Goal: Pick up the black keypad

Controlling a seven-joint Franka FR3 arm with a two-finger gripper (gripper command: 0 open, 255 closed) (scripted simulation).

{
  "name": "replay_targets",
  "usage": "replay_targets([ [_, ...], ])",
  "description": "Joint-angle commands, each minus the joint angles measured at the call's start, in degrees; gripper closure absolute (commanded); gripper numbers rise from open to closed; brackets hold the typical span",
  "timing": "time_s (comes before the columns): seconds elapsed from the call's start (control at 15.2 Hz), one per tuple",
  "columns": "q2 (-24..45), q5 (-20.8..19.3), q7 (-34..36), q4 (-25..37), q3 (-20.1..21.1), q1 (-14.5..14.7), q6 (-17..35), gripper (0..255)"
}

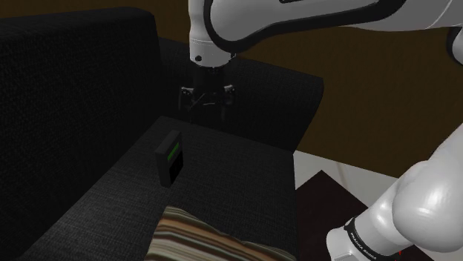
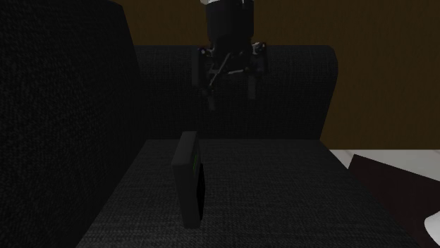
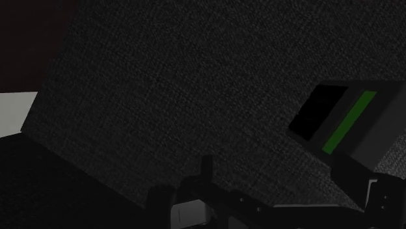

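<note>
Grasp not started. The fingers (image 2: pixel 252 83) are spread and empty, hanging above the sofa seat (image 1: pixel 237 170). The black keypad (image 1: pixel 171 157) stands on edge on the seat, below them and apart. Remaining: descend, close, lift.

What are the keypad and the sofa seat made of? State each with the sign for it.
Keypad: looks like a hard, smooth casing, perhaps plastic; flat black faces, crisp edges and a green strip. Sofa seat: looks like dark woven fabric with a matte finish; a fine speckled weave grain shows across it.
</note>
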Motion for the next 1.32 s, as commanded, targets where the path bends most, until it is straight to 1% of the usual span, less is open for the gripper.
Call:
replay_targets([
  [0.0, 5.3, -1.6, 3.4, 4.4, 0.5, 1.1, 0.3, 0],
  [0.33, 18.0, -5.1, 10.5, 16.8, 0.2, 5.3, -0.8, 0],
  [0.4, 19.0, -5.3, 11.0, 18.0, 0.0, 5.7, -1.0, 0],
  [0.86, 20.4, -5.9, 11.1, 14.0, -0.4, 5.7, 4.2, 0],
  [0.99, 20.4, -5.9, 11.1, 14.0, -0.4, 5.7, 4.2, 0],
  [1.06, 20.4, -5.9, 11.1, 14.1, -0.4, 5.7, 4.2, 255],
  [1.25, 20.3, -5.9, 11.1, 13.9, -0.4, 5.7, 4.3, 255],
])
